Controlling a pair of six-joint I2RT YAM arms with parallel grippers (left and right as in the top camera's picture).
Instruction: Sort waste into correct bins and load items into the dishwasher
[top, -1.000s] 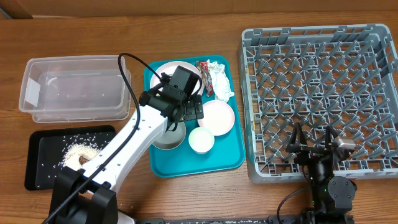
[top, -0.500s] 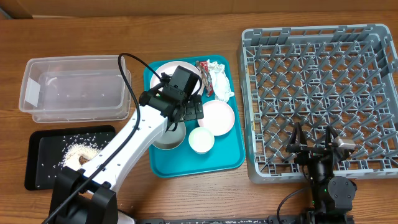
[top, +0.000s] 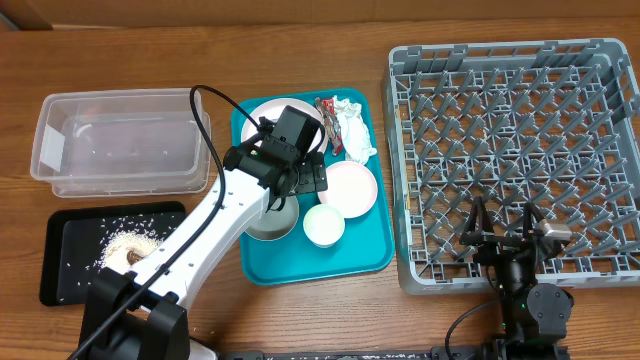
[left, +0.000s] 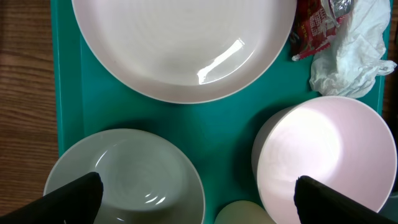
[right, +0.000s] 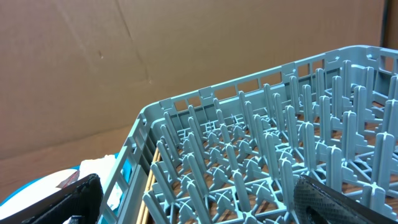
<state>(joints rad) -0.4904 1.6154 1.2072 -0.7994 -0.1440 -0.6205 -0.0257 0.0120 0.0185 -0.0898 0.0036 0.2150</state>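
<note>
tray (top: 300, 268) was teal | plate (left: 180, 43) was white | rack (top: 520, 150) was grey-blue | wrapper (left: 314, 25) was red | napkin (left: 354, 56) was white | table (top: 300, 50) was brown woodgrain
</note>
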